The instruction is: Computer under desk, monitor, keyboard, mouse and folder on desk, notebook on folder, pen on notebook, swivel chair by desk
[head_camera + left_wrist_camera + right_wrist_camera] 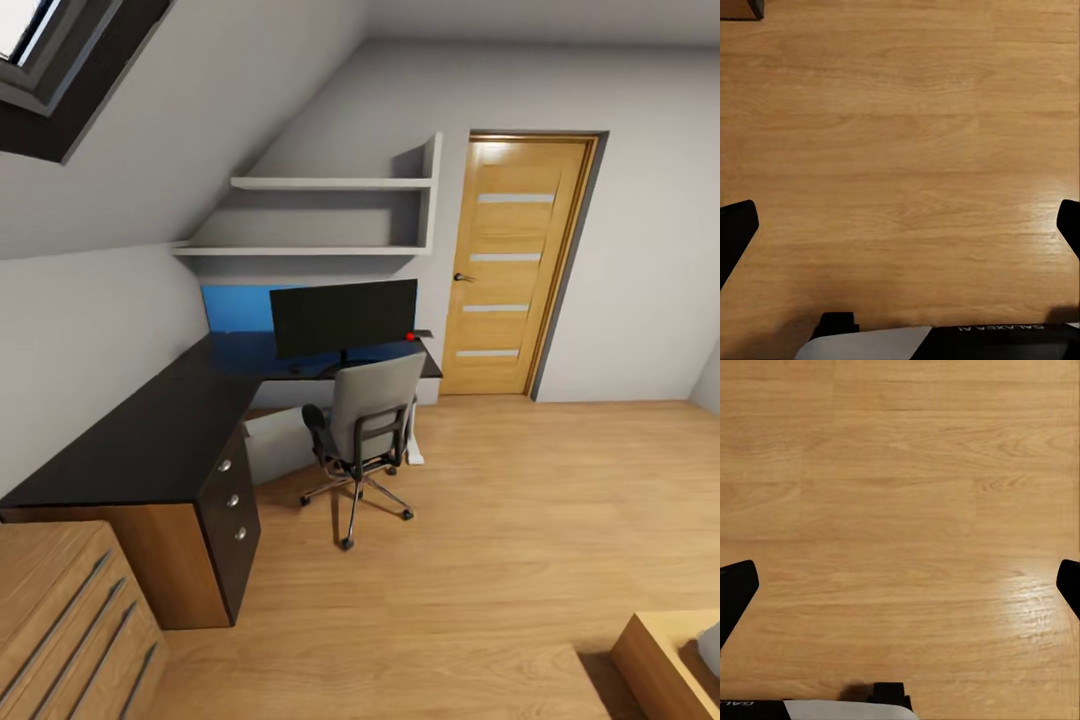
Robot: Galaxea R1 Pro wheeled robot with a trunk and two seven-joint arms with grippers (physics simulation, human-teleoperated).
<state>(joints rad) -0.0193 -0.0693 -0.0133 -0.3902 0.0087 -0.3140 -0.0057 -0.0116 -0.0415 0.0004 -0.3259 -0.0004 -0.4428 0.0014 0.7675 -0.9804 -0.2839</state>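
1. Left end effector (900,225): fingers spread wide, dark tips at the frame edges of its wrist view, nothing held, bare floor (900,112) between them. Right end effector (900,585): same, wide open, empty, over floor.
2. Robot stands well back from the desk (150,430); looks like the approach phase, no manipulation under way.
3. Done, as far as visible: monitor (343,318) upright on the tabletop at the far arm of the L, red dot at its lower right corner. Swivel chair (368,425) close in front of that arm, back toward the camera, so roughly beside the desk already.
4. Unclear: a small dark speck on the tabletop left of the monitor foot could be the mouse; too small to tell. A pale box below the tabletop left of the chair may be the computer; can't confirm.
5. Chair back hides the seat, so can't tell if the folder lies there. Keyboard, notebook, pen: no location from these views.
6. Judged left: keyboard, mouse, folder, notebook, pen placement, then final chair check. Most of the task is open.
7. Tabletop: glossy black, near arm bare, drawer unit (232,500) with silver knobs at its near end.
8. Room: sloped grey walls, skylight (40,60) top left, two wall shelves (330,184) above the monitor, blue panel behind it, oak door (515,265) far right, light-wood chest (60,610) near left.
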